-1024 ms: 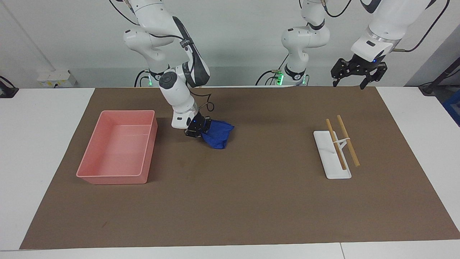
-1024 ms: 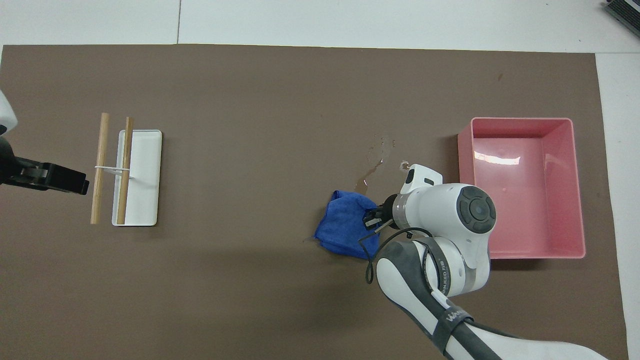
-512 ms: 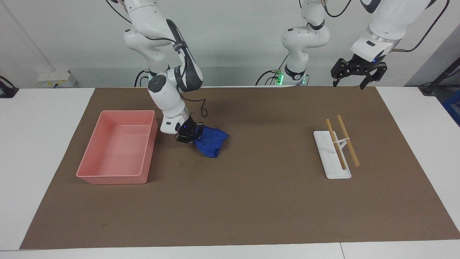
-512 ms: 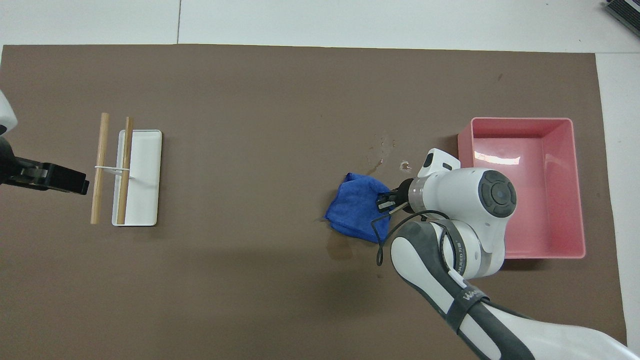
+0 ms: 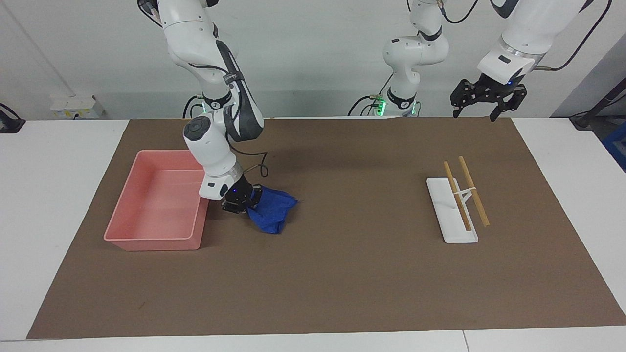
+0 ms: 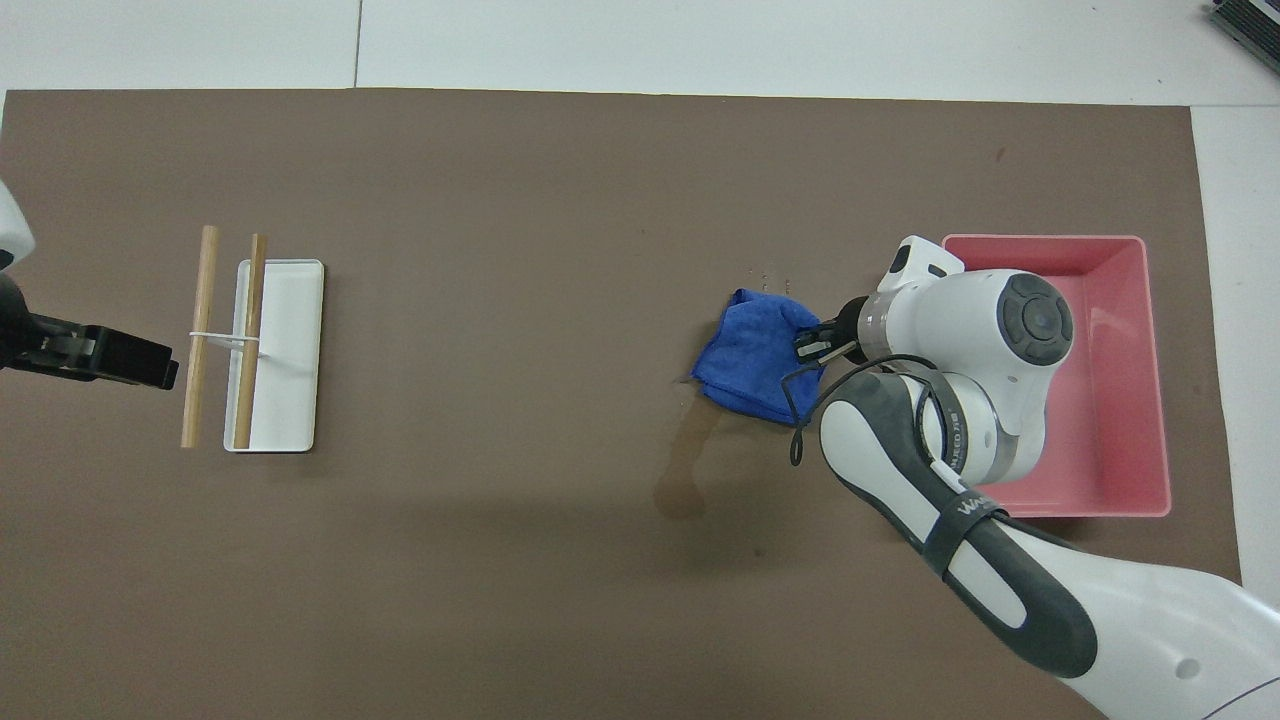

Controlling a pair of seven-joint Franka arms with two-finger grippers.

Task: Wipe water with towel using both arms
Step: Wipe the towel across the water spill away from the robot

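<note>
Beside the pink tray (image 5: 161,200), right claw (image 5: 239,201) gripping blue towel (image 5: 271,211), touching mat.

the small royal-blue terry cloth towel (image 6: 752,353) lies on the wide brown table mat (image 5: 342,274), just beside the pink rectangular plastic tray (image 5: 151,205) on the side toward the left arm's end. a faint wet streak of water (image 6: 690,465) sits on the mat nearer to the robots than the towel. well apart, toward the left arm's end, a white oblong plastic holder (image 5: 447,215) lies on the mat, with two tan wooden sticks (image 5: 467,193) resting across it.
</note>
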